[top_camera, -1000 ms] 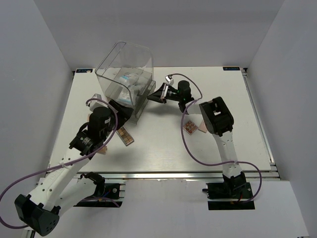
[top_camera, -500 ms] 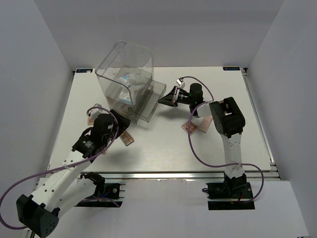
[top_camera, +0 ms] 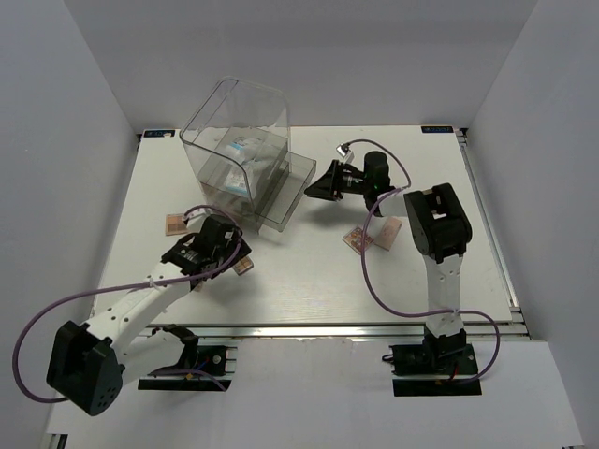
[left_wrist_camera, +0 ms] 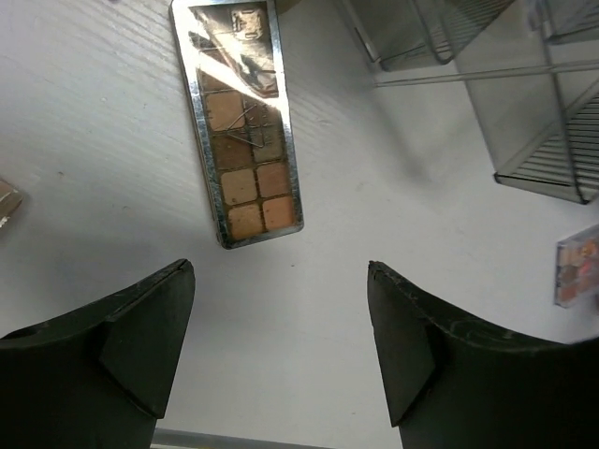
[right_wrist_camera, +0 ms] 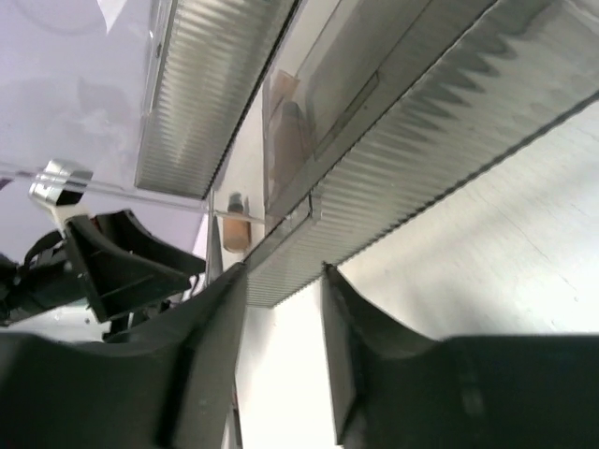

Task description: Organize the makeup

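Observation:
My left gripper (top_camera: 231, 251) (left_wrist_camera: 278, 281) is open and empty, low over the table just short of a brown eyeshadow palette (left_wrist_camera: 241, 122) (top_camera: 244, 266). My right gripper (top_camera: 314, 184) (right_wrist_camera: 279, 277) is opening at the front end of the pulled-out ribbed drawer (right_wrist_camera: 393, 159) (top_camera: 281, 192) of the clear box (top_camera: 234, 131). White-and-blue packets (top_camera: 241, 147) lie inside the box. Two pink palettes (top_camera: 359, 240) (top_camera: 386, 233) lie under the right arm. A tan bottle with a dark cap (right_wrist_camera: 236, 231) shows through the plastic.
Another brown palette (top_camera: 177, 224) lies left of the left arm. A pink palette (left_wrist_camera: 577, 271) shows at the right edge of the left wrist view. The table's front rail (top_camera: 309, 329) runs along the near edge.
The right gripper moved right and the drawer slid out of the box with it. The left arm swung away from the box, down over the brown palette.

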`<state>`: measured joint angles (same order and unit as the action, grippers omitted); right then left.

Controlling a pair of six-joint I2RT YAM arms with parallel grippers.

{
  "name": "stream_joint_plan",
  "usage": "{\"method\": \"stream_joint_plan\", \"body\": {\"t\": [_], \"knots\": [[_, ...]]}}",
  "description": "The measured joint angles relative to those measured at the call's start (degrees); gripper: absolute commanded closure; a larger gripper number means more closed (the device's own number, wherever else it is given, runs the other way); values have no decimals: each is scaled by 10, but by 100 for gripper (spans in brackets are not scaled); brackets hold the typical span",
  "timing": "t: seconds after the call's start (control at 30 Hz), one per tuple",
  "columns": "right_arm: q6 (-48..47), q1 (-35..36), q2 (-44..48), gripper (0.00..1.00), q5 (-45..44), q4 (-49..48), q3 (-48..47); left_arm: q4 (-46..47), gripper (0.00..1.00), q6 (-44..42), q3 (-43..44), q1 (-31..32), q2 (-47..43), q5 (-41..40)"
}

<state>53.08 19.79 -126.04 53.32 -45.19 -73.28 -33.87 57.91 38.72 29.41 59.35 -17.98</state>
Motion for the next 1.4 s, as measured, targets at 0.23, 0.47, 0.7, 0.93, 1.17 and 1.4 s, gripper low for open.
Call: {"method": "stream_joint_plan", "body": {"t": [0.23,0.47,0.7,0.93,1.17,1.4], "knots": [[-69,-11,41,49,15,61,16,26,15,-38,0,0,79,-1],[-167,-34,127,49,28,130,64,63,15,-78,0,0,171,-4],[-219,-59,195,49,30,154,112,86,14,-102,27,-1,240,-12],[-236,-57,215,49,35,164,142,100,15,-115,54,-1,278,-26],[-242,-57,229,49,35,172,143,119,43,-109,40,-2,273,-37],[-241,-57,243,48,39,173,139,154,72,-92,-11,-12,225,-37]]}}
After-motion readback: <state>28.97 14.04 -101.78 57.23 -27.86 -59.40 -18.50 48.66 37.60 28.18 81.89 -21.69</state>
